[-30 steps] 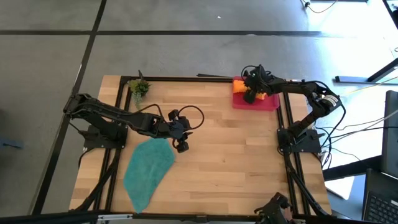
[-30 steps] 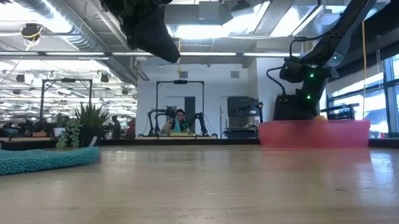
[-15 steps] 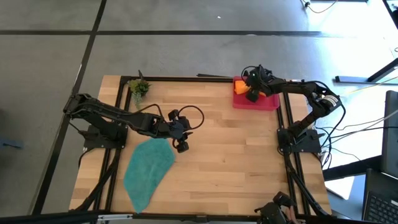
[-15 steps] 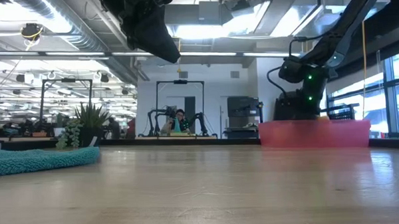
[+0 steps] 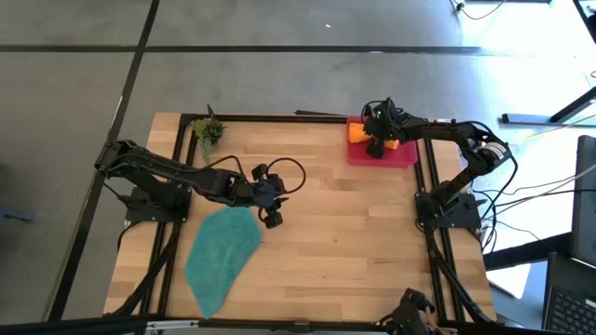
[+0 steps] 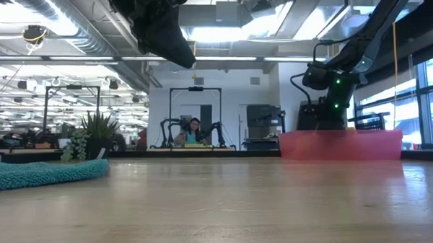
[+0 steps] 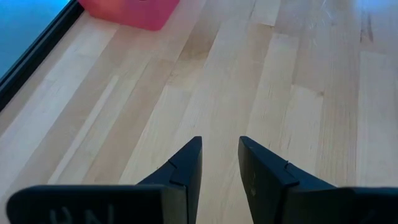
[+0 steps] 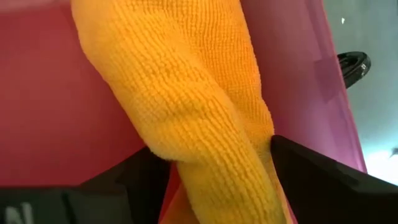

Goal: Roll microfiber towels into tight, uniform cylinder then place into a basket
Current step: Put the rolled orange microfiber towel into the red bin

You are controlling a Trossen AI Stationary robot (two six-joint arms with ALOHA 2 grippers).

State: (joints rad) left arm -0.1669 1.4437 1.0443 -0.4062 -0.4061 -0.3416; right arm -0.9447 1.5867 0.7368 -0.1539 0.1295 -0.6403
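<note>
Counts: 2 towels. 1 orange towel (image 5: 357, 133) in the basket at about 1 o'clock on the table, 1 teal towel (image 5: 222, 254) spread flat at about 8 o'clock. 1 pink-red basket (image 5: 402, 154). 2 robot arms, so 2 grippers: left gripper (image 5: 271, 213) near table centre, right gripper (image 5: 375, 147) over the basket. 1 small potted plant (image 5: 208, 131) at about 11 o'clock. 1 wooden table (image 5: 345, 242). 1 person (image 6: 194, 129) visible in the room behind, low view.

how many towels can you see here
2: the orange towel is in the pink basket, between the right gripper fingers; the teal towel lies flat beside the left gripper.
</note>
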